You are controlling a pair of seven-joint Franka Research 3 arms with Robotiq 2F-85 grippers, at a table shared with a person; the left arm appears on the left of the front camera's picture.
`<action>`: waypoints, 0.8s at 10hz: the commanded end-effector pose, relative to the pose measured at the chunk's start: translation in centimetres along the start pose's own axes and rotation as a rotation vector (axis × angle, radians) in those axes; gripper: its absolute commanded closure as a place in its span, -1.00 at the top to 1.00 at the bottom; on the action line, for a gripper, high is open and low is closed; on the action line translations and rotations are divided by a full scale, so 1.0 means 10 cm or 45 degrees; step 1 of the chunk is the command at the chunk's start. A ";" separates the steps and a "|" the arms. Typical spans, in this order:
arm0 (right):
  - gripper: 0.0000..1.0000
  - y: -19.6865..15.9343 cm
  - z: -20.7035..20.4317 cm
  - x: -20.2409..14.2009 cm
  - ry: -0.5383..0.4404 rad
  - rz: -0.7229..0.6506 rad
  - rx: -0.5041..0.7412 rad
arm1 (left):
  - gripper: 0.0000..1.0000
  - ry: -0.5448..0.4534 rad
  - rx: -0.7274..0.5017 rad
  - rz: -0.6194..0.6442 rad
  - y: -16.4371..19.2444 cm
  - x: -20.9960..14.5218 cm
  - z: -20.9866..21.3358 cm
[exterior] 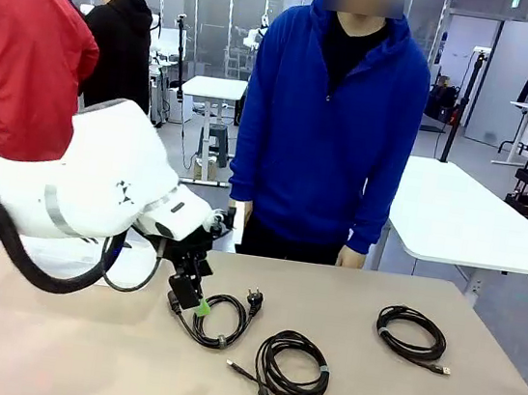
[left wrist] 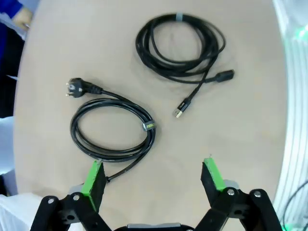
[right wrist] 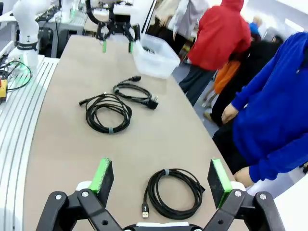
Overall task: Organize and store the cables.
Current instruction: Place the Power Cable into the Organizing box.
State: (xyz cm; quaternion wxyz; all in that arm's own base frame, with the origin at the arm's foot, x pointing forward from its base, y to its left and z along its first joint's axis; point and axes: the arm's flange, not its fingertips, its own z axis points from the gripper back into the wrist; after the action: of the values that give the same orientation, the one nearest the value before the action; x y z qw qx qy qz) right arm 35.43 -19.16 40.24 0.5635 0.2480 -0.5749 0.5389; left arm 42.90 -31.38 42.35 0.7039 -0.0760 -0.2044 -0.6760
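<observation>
left hand [left wrist: 152, 166]: spread wide, lowered towards the bench, judged ready for a pinch | coiled thin black power cable [left wrist: 147, 126]: flat just ahead of it, round plug pointing away | right hand [right wrist: 161, 166]: spread, poised above second black coiled cable [right wrist: 166, 172], grey-banded, USB plug | beige bench [left wrist: 250, 120]

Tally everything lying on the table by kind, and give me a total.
Coiled black cables: 3
Clear plastic bin: 1
Total: 4
</observation>
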 end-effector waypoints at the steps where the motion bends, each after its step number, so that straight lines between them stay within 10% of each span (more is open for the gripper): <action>1: 1.00 0.17 0.08 -0.25 -0.167 0.097 -0.025 | 1.00 0.106 -0.030 -0.054 0.11 0.23 -0.17; 6: 1.00 0.71 0.37 -0.68 -0.285 0.124 -0.147 | 1.00 0.281 -0.054 -0.093 0.09 0.32 -0.65; 7: 1.00 0.43 0.39 0.25 -0.295 0.033 -0.133 | 1.00 0.309 -0.075 -0.068 0.06 0.33 -0.68; 8: 1.00 0.43 0.39 0.25 -0.295 0.033 -0.133 | 1.00 0.325 -0.076 -0.065 0.06 0.34 -0.71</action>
State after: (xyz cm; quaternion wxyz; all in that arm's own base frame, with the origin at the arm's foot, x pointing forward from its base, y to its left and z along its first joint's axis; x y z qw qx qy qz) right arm 28.20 -20.82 41.11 0.4933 0.2715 -0.6740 0.4783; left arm 44.51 -36.16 36.86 0.6961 -0.0109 -0.1109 -0.7092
